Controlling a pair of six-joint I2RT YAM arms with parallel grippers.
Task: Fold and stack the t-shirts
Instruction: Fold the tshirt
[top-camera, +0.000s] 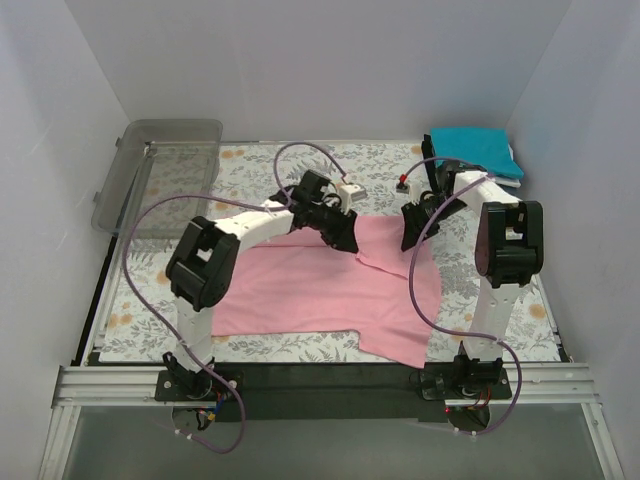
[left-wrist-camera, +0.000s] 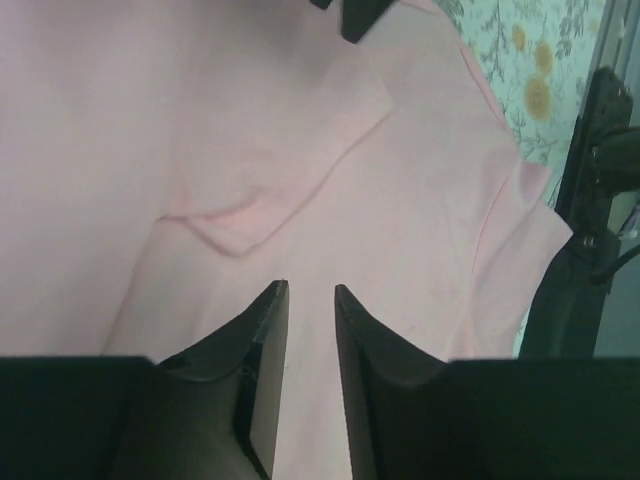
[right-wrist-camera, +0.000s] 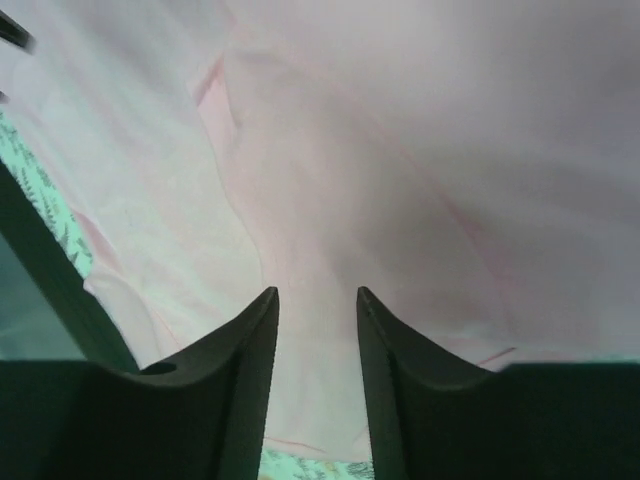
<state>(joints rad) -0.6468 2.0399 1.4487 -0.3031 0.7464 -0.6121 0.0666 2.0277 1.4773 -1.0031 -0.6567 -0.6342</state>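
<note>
A pink t-shirt (top-camera: 320, 290) lies spread on the floral table cloth (top-camera: 250, 165), with one sleeve reaching the near edge at the right. My left gripper (top-camera: 345, 238) hangs over its far edge, and my right gripper (top-camera: 412, 240) is a little to the right of it. In the left wrist view the left gripper (left-wrist-camera: 310, 288) stands narrowly open over the pink cloth (left-wrist-camera: 200, 150), which shows a small fold. In the right wrist view the right gripper (right-wrist-camera: 317, 292) is open over the pink cloth (right-wrist-camera: 400, 150). A teal folded shirt (top-camera: 472, 150) tops a stack at the back right corner.
A clear plastic lid or bin (top-camera: 165, 170) leans at the back left. White walls close in the table on three sides. The black right arm (left-wrist-camera: 590, 200) shows at the edge of the left wrist view, beside the floral cloth (left-wrist-camera: 530, 70).
</note>
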